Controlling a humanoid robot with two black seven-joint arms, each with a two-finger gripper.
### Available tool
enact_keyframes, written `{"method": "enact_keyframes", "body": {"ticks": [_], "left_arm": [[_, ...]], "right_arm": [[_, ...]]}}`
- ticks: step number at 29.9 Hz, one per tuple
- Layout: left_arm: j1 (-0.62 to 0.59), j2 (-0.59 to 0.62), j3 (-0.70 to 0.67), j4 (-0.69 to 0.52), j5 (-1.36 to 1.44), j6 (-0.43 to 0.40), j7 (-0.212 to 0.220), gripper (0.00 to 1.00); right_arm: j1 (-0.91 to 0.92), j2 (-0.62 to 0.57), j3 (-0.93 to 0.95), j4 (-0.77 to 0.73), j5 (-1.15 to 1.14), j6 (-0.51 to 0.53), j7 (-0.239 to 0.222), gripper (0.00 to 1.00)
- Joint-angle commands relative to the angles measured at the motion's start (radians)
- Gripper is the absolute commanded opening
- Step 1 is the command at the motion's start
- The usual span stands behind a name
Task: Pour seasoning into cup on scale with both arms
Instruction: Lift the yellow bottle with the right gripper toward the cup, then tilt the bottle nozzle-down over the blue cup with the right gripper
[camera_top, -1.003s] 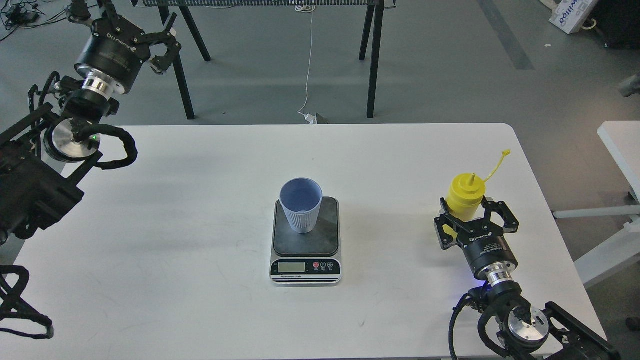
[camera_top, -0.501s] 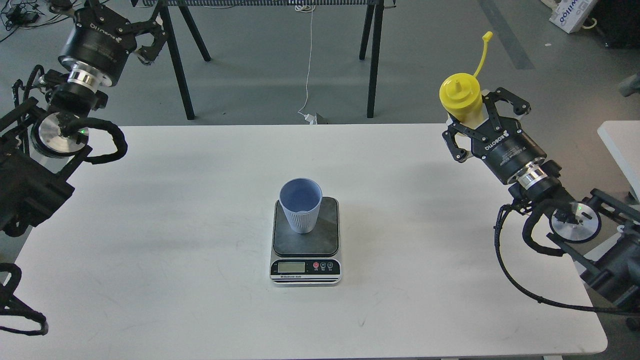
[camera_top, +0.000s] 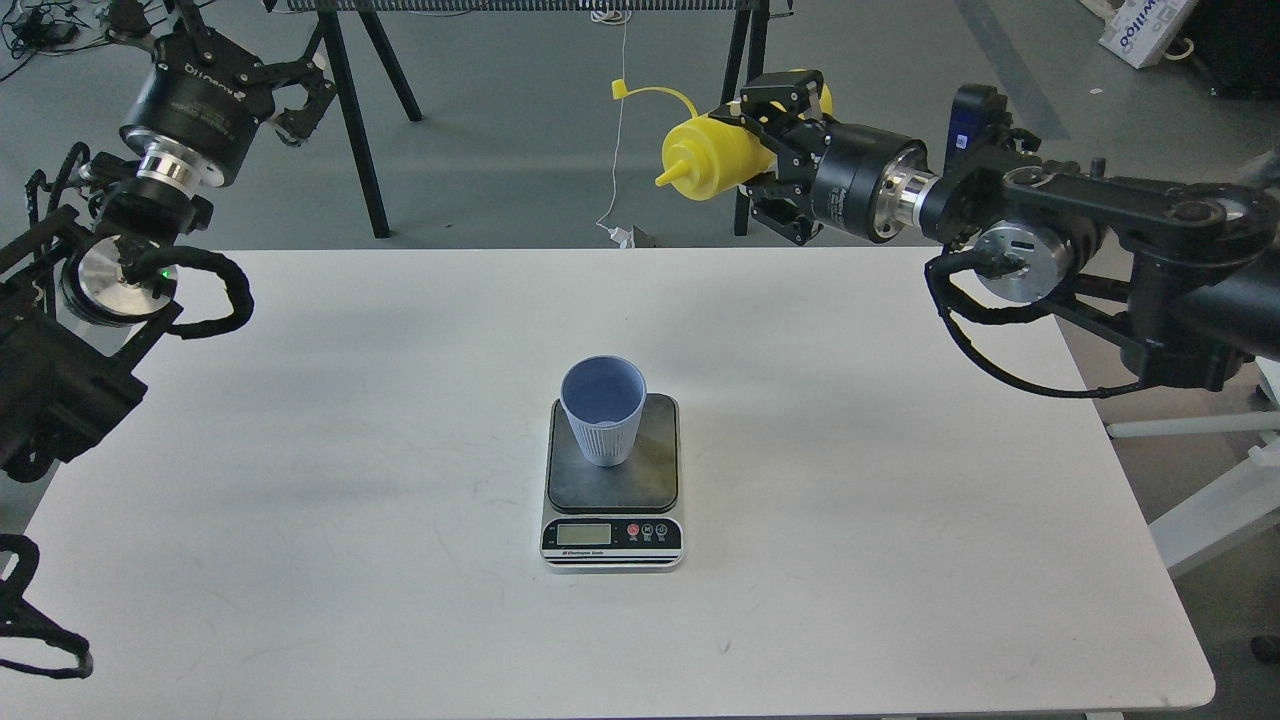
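Right hand (camera_top: 775, 140) clamped around seasoning bottle (camera_top: 712, 156) — held sideways, nozzle pointing left, high beyond the counter (camera_top: 350, 450). Cup (camera_top: 602, 410) upright on scale (camera_top: 612, 480). Left hand (camera_top: 290, 95) spread open, empty.

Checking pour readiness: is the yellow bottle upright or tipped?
Tipped: the yellow bottle lies roughly sideways in the right tool, nozzle pointing left.

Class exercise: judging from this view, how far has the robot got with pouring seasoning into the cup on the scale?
Done: the cup stands upright on the scale, and the right gripper holds the seasoning bottle raised above the table. In hand: the bottle is tipped sideways, nozzle pointing left, uncapped. Left: nothing visibly pours yet and the cup looks empty. The left gripper waits open and empty.
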Motion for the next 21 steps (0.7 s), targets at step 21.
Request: {"method": "enact_keyframes", "body": {"ticks": [21], "left_arm": [[0.025,-0.011,0.004,0.001,0.009,-0.005,0.016,1.0]], "right_arm": [[0.277,0.404,-0.601,0.006,-0.425,-0.324,0.014,0.39]]}}
